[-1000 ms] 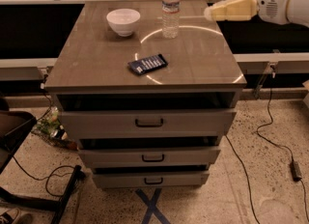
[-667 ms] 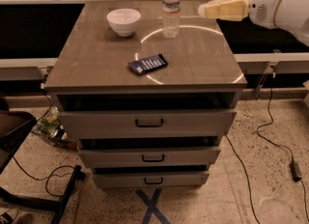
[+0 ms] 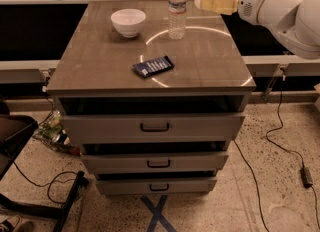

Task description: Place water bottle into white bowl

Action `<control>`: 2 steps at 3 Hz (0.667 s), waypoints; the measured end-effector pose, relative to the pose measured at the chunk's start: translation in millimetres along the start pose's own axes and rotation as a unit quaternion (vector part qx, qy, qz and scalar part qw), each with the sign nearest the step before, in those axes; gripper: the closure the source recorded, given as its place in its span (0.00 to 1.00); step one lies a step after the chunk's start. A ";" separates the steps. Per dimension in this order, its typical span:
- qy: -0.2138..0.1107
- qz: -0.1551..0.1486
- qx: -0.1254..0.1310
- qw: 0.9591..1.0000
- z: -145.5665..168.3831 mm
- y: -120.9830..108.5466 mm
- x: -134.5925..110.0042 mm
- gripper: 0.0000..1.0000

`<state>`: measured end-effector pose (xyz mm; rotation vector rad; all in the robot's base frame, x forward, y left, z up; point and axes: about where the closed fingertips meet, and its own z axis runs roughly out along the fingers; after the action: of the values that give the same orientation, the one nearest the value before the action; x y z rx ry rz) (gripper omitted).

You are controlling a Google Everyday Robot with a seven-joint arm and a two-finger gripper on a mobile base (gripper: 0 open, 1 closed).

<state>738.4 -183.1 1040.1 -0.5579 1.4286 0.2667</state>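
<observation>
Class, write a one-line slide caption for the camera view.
Gripper hovers near the upright water bottle on a drawer cabinet, white bowl beside it, dark packet in front.

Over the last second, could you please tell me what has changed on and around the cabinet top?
The hand has moved left, closing in on the water bottle from its right, with a gap left between them. Nothing was grasped or released. The bottle, white bowl and dark packet stayed put.
</observation>
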 end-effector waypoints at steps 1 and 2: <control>0.011 -0.002 -0.012 1.000 25.5 -8.3 3.6 0.00; 0.030 0.003 -0.034 0.999 54.1 -17.6 16.0 0.00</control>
<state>795.8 -172.7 1030.4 -0.6213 1.4832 0.3078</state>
